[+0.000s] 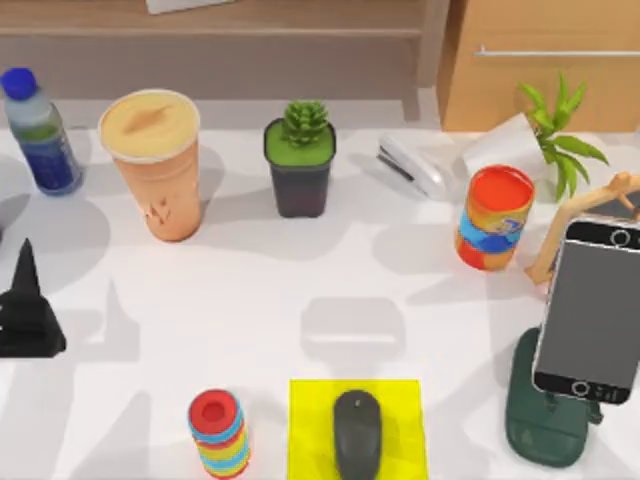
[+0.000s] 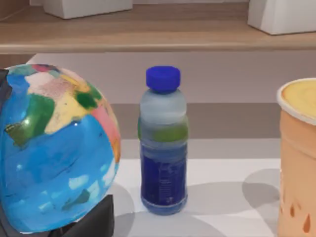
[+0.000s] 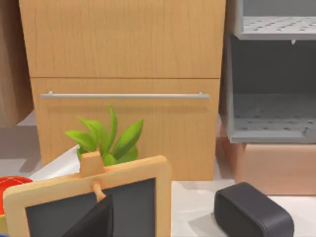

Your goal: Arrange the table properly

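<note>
Left gripper: a dark pointed shape over the left edge of the table, well left of the yellow mat; whether its jaws are wide or narrow cannot be told.
Surface: smooth white tabletop; the mat lies at its near edge, bearing a dark mouse.
Room: a tan wooden shelf and drawer cabinet stand behind the table, far beyond the mat.
Cut off: a phone on a green stand, right of the mat, runs past the frame edge.
Hard to make out: a dark box by the cabinet.
Table against jaws: it spreads beneath the left gripper.
</note>
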